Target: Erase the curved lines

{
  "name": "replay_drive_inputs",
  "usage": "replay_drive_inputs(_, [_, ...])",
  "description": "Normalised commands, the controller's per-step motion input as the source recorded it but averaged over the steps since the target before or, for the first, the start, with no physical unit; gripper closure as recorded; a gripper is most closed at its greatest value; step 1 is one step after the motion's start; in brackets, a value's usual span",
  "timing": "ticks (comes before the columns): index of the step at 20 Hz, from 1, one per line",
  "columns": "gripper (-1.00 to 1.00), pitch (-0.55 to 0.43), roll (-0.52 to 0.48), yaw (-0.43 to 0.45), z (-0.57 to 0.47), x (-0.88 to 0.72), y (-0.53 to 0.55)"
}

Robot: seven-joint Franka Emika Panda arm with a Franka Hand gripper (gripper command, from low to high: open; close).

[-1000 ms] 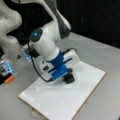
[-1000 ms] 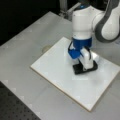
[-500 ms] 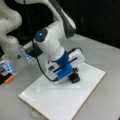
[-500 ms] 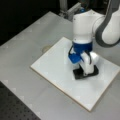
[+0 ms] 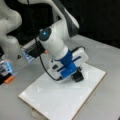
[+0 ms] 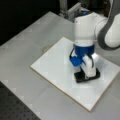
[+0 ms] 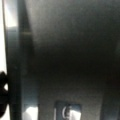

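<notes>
Pincer [image 6: 86,73]: closed around black eraser block [image 6: 86,75], pressing it flat on white board [image 6: 55,65] in a front view
Curve lines: none visible, probably under eraser
Handling: likely dry ink; needs wiping, not grasping

no curve lines visible on the white board [image 6: 55,67].

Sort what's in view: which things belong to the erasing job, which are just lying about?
Job: gripper, holding the black eraser block flat on the white board. No curve lines show.

Lying about: orange object and blue-lit device at a front view's left.
</notes>
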Motion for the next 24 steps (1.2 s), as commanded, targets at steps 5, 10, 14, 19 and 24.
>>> replay_drive_inputs(5, [1.0, -0.22, -0.066, -0.335, -0.67, -0.23, 0.41])
replay_drive_inputs(10, [1.0, -0.069, -0.144, -0.225, -0.47, -0.36, 0.22])
replay_drive_inputs(14, [1.0, 0.079, -0.238, -0.04, -0.11, -0.61, -0.18])
replay_drive_inputs(19, [1.0, 0.111, -0.26, 0.104, 0.05, -0.6, -0.28])
replay_drive_inputs(24, [1.0, 0.188, -0.213, 0.199, 0.24, -0.17, -0.24])
